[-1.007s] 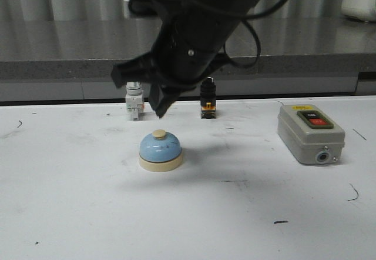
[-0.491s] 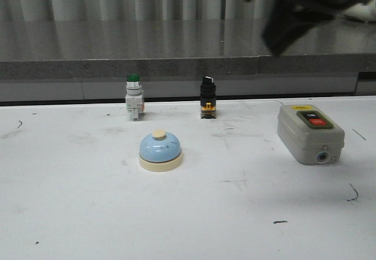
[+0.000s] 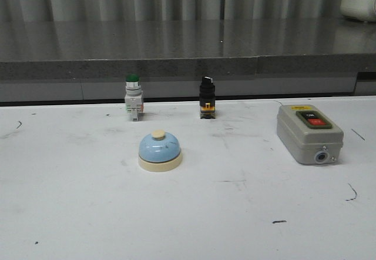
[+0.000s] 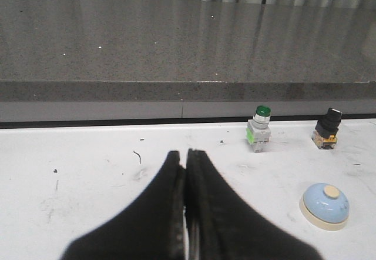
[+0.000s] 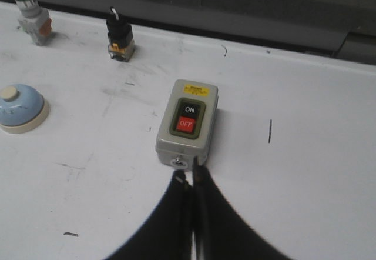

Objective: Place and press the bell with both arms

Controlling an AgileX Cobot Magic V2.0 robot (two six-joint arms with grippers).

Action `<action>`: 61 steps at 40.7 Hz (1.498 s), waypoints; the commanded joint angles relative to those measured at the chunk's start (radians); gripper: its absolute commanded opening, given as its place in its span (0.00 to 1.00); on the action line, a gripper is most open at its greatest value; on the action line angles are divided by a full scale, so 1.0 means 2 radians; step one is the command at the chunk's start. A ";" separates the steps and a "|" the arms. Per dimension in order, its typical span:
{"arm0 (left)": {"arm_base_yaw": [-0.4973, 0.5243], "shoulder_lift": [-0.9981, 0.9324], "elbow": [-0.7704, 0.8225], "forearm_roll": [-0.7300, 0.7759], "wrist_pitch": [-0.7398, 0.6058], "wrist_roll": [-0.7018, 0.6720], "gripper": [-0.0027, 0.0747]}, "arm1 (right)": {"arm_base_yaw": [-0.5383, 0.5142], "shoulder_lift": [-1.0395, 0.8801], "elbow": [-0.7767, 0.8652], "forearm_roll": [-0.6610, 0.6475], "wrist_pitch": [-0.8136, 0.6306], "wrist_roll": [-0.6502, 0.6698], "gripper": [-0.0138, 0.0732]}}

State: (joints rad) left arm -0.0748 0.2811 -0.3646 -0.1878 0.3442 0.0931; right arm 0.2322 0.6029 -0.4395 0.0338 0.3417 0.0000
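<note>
The light-blue bell (image 3: 160, 151) with a cream base and button stands upright on the white table, left of centre. It also shows in the left wrist view (image 4: 325, 206) and the right wrist view (image 5: 20, 108). No arm shows in the front view. My left gripper (image 4: 185, 154) is shut and empty, above the table and well apart from the bell. My right gripper (image 5: 191, 175) is shut and empty, well above the table.
The grey switch box (image 3: 309, 133) lies at the right. A green-capped push button (image 3: 133, 103) and a black selector switch (image 3: 207, 102) stand at the back of the table. A dark ledge (image 3: 188, 48) runs behind.
The black arm that hung over the bell a second ago swung up and to the right and has left the front view. The bell has not moved.
</note>
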 commanded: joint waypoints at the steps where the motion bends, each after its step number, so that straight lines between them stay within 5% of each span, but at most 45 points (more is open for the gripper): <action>1: -0.004 0.003 -0.014 -0.007 -0.042 -0.002 0.01 | -0.003 -0.073 0.017 -0.004 -0.045 -0.007 0.08; 14: -0.004 0.003 -0.014 -0.007 -0.042 -0.002 0.01 | -0.003 -0.216 0.056 -0.004 -0.049 -0.007 0.08; 51: -0.004 0.002 -0.010 -0.006 -0.049 -0.002 0.01 | -0.003 -0.218 0.056 -0.004 -0.048 -0.007 0.08; 61: 0.013 -0.110 0.064 0.009 -0.070 -0.002 0.01 | -0.003 -0.218 0.056 -0.004 -0.048 -0.007 0.08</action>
State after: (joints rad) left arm -0.0600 0.1165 -0.2465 -0.1736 0.2934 0.0931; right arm 0.2322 0.1581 -0.3007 0.0338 0.3290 -0.0053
